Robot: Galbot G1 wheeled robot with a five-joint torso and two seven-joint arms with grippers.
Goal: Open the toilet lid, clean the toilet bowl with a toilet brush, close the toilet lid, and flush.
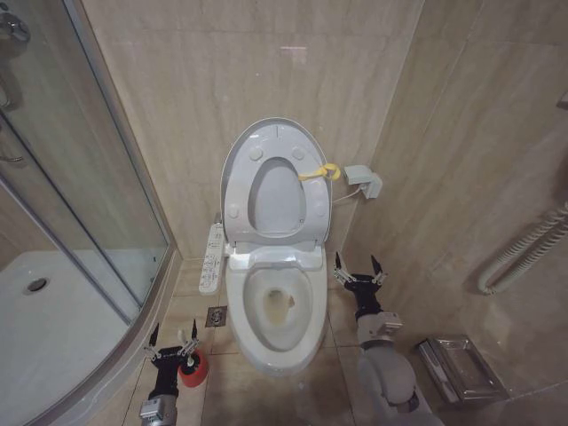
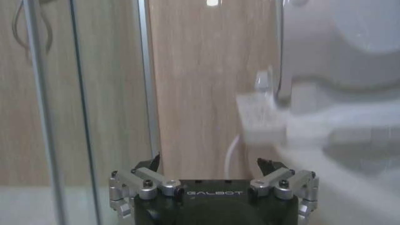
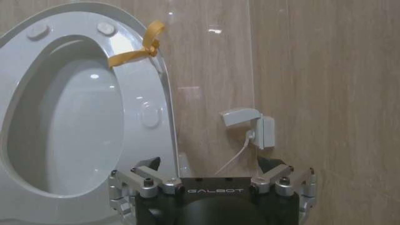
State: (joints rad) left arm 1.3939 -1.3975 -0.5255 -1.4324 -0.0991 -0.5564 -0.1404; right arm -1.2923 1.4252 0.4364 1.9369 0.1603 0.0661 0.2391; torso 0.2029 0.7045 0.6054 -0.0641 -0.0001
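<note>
One toilet bowl point(image 1: 277, 306), white, oval, with a yellowish stain in its basin, lies between the two hands. One toilet lid point(image 1: 277, 202), glossy white, stands raised against the wall together with the ring seat point(image 1: 312, 197), beyond both hands; one yellow loop point(image 1: 319, 171) hangs at its edge. One toilet brush point(image 1: 193, 366), seen as a red cup, sits on the floor touching or just behind the left hand point(image 1: 171, 339), fingers apart, empty. Right hand point(image 1: 358, 269), fingers apart, empty, beside the bowl rim.
</note>
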